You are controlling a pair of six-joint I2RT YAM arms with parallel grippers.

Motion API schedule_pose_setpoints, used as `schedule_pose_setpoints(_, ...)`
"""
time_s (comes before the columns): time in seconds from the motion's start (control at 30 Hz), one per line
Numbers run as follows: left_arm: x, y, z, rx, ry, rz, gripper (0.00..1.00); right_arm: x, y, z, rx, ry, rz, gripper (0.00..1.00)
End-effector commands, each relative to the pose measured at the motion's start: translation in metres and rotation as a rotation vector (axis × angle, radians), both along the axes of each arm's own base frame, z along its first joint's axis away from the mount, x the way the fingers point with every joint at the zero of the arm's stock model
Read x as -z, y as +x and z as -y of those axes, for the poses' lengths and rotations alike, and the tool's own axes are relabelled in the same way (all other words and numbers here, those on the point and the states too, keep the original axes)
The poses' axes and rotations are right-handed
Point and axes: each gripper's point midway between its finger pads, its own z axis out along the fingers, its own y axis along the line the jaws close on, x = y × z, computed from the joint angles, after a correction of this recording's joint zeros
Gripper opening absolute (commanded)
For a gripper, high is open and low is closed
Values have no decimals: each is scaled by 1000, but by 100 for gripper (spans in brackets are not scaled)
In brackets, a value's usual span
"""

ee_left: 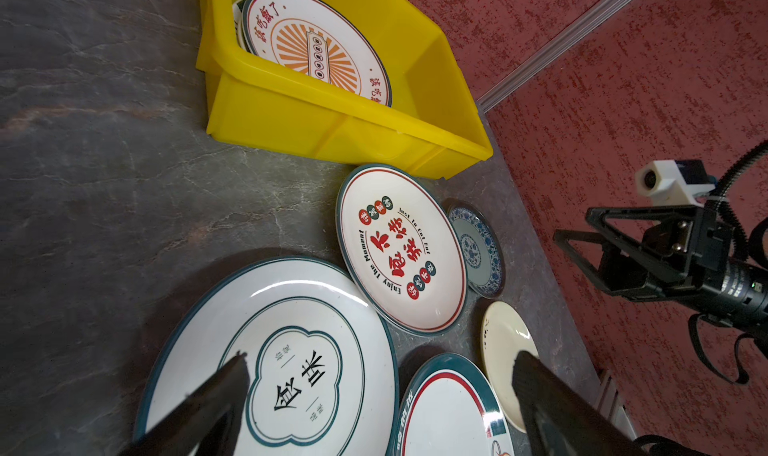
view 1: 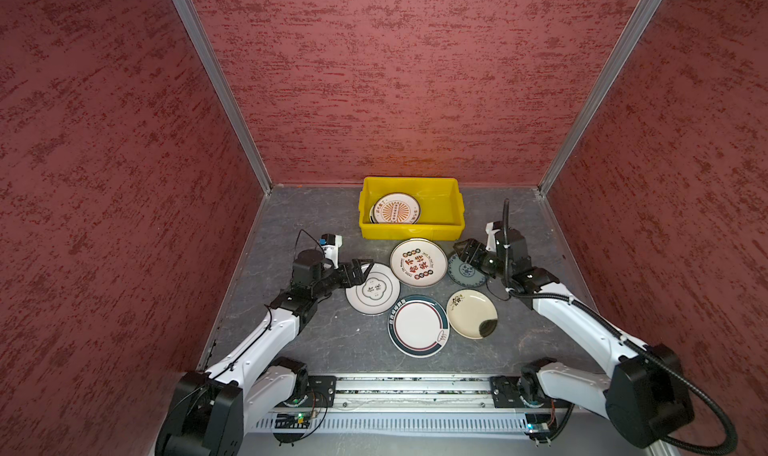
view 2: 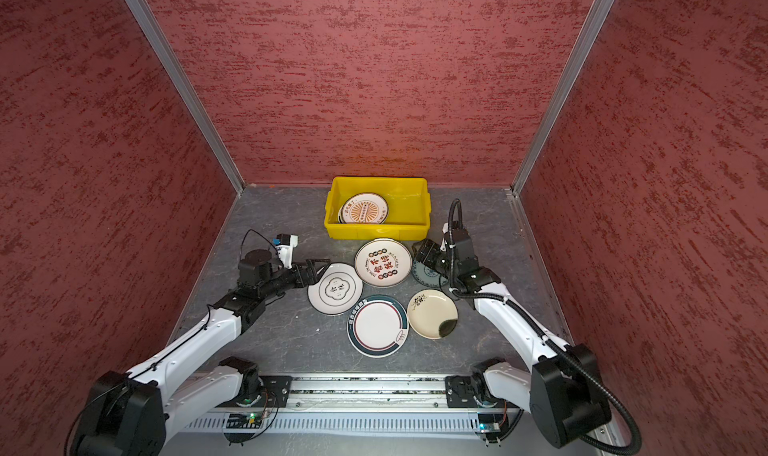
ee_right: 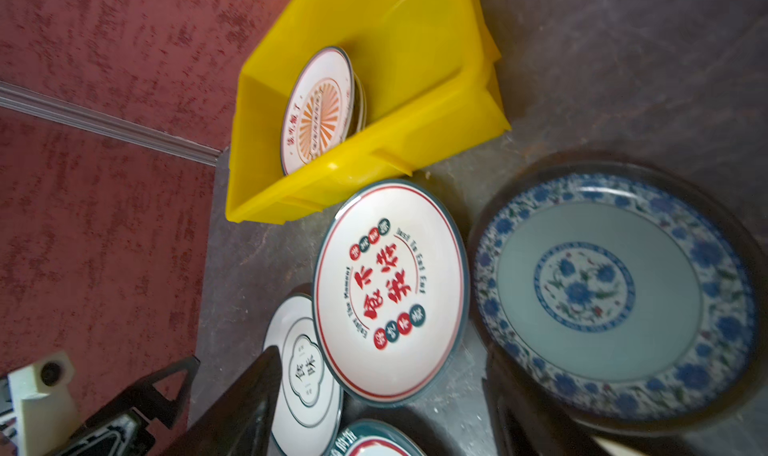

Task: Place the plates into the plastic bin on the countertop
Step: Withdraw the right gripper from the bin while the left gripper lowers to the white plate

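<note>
Five plates lie flat, face up, on the counter between the two hands. The left hand, spread wide and holding nothing, hovers over the left rim of the quatrefoil plate. The right hand, also parted and empty, hangs over the far edge of the blue-patterned plate. Behind them stands the plastic bin, its long axis running left to right along the back wall, with a sunburst plate stacked in its left half.

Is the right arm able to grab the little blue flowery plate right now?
Probably yes. The right gripper hangs open over the blue plate, and nothing lies on it. Only the red-lettered plate crowds its left side and the cream plate its front, so the right edge looks free.
</note>
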Motion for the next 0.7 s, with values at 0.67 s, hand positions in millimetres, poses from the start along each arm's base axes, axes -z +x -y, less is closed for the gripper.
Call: schedule_pose_setpoints(0.67,52,9,-53,-268,12,-323,99,27,-38,32,40,-110,4,86)
